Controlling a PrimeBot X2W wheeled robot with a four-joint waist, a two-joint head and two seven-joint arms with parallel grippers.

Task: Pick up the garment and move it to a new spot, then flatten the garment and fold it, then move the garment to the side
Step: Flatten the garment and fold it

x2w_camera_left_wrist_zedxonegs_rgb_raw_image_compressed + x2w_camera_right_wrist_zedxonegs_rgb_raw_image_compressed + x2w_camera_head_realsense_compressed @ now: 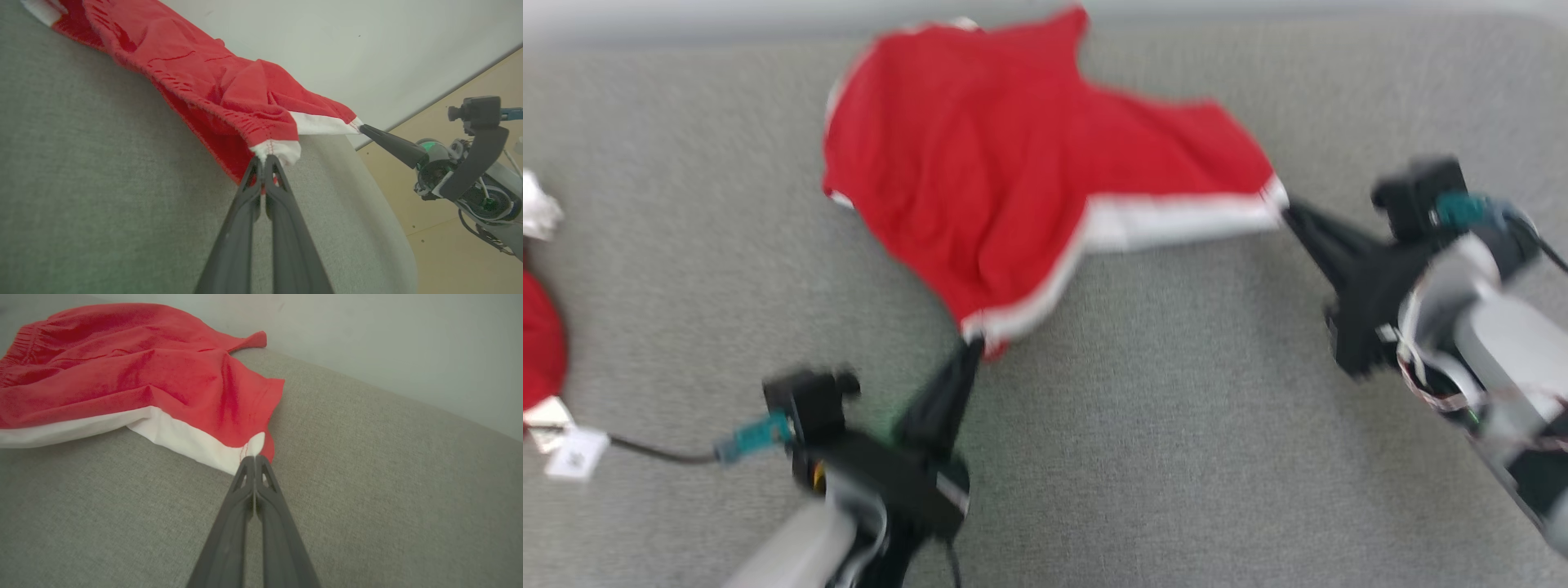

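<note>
The left tool [970,343] and right tool [1286,208] each clamp a white hem corner of the red garment [980,163], which lies beyond their tips on the bench [1176,408] (white tag [576,456] left of the left tool, print unreadable)

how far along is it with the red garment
Done: the left gripper and right gripper are each shut on a white-trimmed corner of the red garment. In hand: it is stretched between them over the grey cushion, rumpled. Left: flattening, folding, moving it aside; no fold shows yet.
</note>
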